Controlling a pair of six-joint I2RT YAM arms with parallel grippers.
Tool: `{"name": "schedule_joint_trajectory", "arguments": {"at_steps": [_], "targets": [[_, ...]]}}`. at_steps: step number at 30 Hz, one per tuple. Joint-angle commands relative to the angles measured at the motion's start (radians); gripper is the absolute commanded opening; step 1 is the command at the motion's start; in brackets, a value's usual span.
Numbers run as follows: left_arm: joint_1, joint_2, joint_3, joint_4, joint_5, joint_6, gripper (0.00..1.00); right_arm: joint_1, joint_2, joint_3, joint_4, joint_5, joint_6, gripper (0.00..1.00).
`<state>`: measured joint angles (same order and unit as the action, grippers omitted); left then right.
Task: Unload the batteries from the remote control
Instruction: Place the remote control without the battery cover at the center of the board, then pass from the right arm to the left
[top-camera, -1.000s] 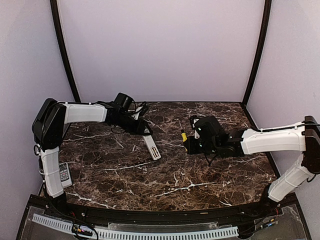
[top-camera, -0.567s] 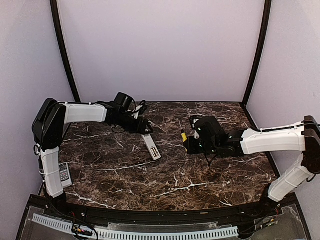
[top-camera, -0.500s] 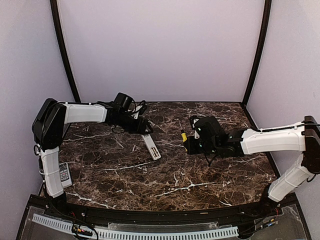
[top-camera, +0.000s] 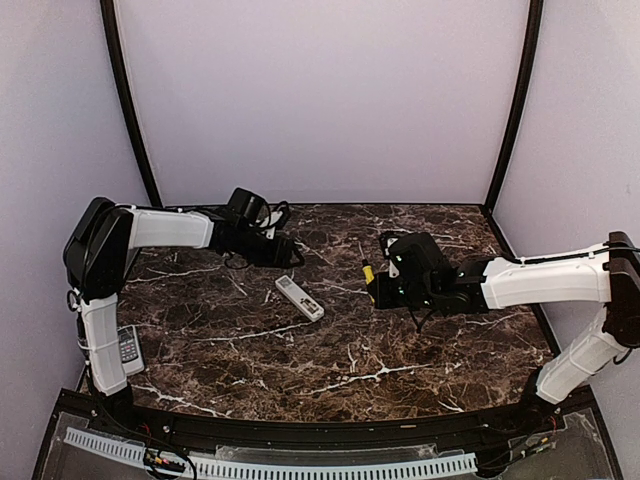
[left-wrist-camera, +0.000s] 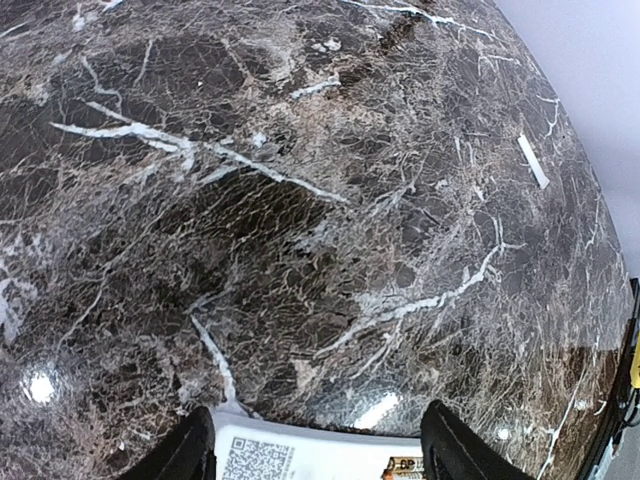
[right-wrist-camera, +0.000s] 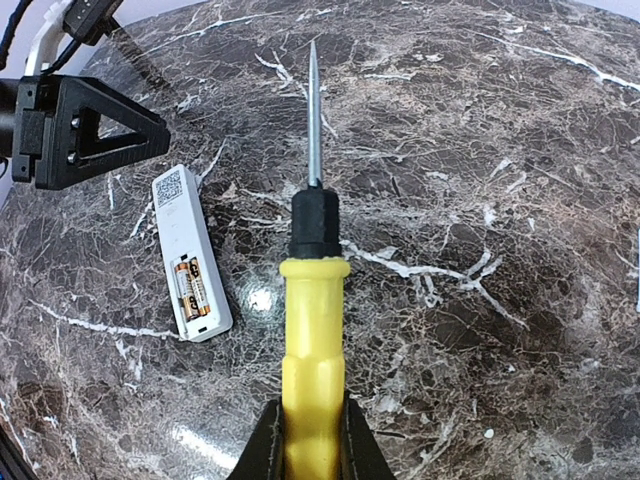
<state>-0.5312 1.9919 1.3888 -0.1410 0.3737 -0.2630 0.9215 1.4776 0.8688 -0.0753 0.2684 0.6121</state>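
The white remote control (top-camera: 299, 297) lies flat on the marble table, back side up, with its compartment open. Two batteries (right-wrist-camera: 192, 287) with gold and dark wraps lie side by side in it. My left gripper (top-camera: 283, 251) is open just behind the remote's far end; in the left wrist view (left-wrist-camera: 320, 445) the remote's QR-code end (left-wrist-camera: 300, 462) and one battery tip (left-wrist-camera: 405, 466) show low between the fingers. My right gripper (right-wrist-camera: 310, 435) is shut on the yellow handle of a screwdriver (right-wrist-camera: 312, 330), whose tip points at the far side, right of the remote.
A grey calculator (top-camera: 128, 347) lies by the left arm's base. A small white strip (left-wrist-camera: 533, 161) lies on the table further off. Black cables (top-camera: 262, 215) hang by the left wrist. Black frame posts and walls close in the back and sides.
The remote, earlier held up on its edge by the left gripper, now lies flat and free on the table. The left gripper has opened. The right arm has not moved.
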Motion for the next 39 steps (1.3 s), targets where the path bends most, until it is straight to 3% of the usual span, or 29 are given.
{"name": "schedule_joint_trajectory", "arguments": {"at_steps": [1, 5, 8, 11, 18, 22, 26, 39], "targets": [[-0.001, -0.109, -0.064, 0.049, -0.062, -0.021, 0.7, 0.002, -0.019, -0.005, 0.003, 0.017, -0.005, 0.0], [-0.001, -0.223, -0.121, 0.086, -0.072, -0.057, 0.7, 0.002, -0.073, -0.021, 0.054, -0.089, -0.102, 0.0], [-0.001, -0.399, -0.22, 0.162, 0.093, -0.13, 0.7, 0.002, -0.136, -0.004, 0.092, -0.316, -0.204, 0.0], [-0.001, -0.537, -0.298, 0.275, 0.234, -0.196, 0.75, 0.002, -0.183, 0.016, 0.079, -0.417, -0.224, 0.0], [-0.002, -0.709, -0.34, 0.158, 0.494, -0.186, 0.77, -0.021, -0.227, 0.091, -0.013, -0.675, -0.256, 0.0], [-0.011, -0.759, -0.35, 0.153, 0.593, -0.19, 0.8, -0.024, -0.233, 0.154, -0.049, -0.803, -0.24, 0.0], [-0.031, -0.789, -0.34, 0.125, 0.595, -0.161, 0.88, -0.024, -0.226, 0.206, -0.066, -0.902, -0.224, 0.0], [-0.054, -0.758, -0.344, 0.187, 0.621, -0.166, 0.87, -0.024, -0.1, 0.303, -0.114, -0.971, -0.218, 0.0]]}}
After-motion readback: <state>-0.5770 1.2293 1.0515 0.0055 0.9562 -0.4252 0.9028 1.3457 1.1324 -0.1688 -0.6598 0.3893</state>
